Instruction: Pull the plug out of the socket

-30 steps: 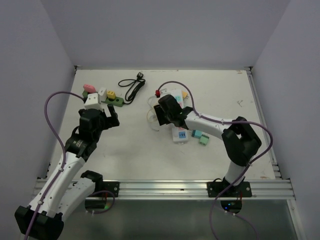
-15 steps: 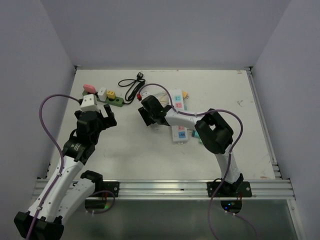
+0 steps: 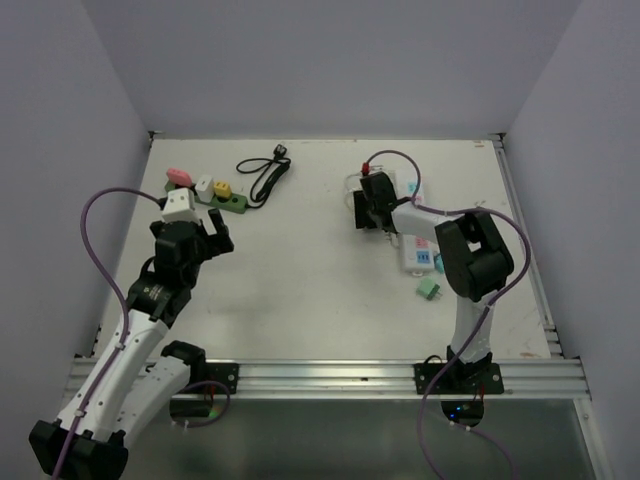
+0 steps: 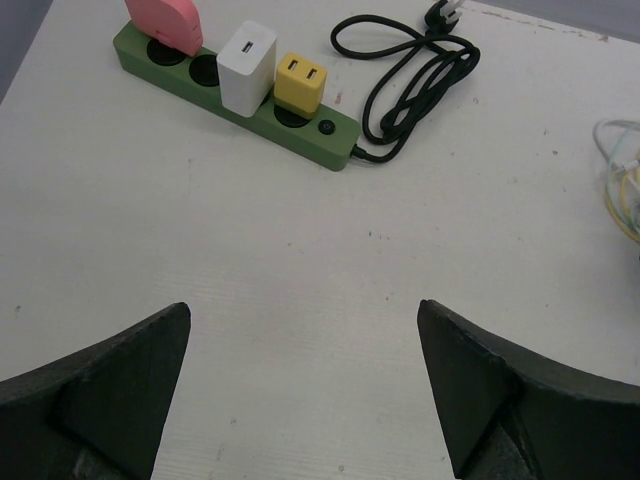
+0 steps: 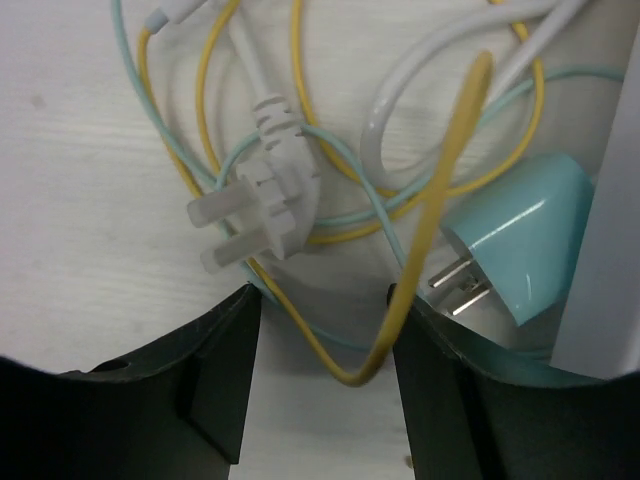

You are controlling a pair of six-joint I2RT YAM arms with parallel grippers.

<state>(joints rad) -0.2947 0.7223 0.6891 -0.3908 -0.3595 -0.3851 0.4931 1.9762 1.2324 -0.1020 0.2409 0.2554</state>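
Top view: my left gripper [image 3: 210, 238] is near the green strip [image 3: 208, 195], not touching it. My right gripper [image 3: 368, 208] is beside the white strip [image 3: 418, 255].

Left wrist: my fingers are spread wide. The pink plug [image 4: 165, 22], white plug [image 4: 247, 68] and yellow plug [image 4: 300, 82] sit in the green strip.

Right wrist: my fingers are half spread, and a yellow wire [image 5: 352, 375] loops between them.

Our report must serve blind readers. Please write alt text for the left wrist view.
A green power strip holds a pink plug, a white charger and a yellow adapter; its black cord lies coiled beside it. The open left gripper hovers short of it.
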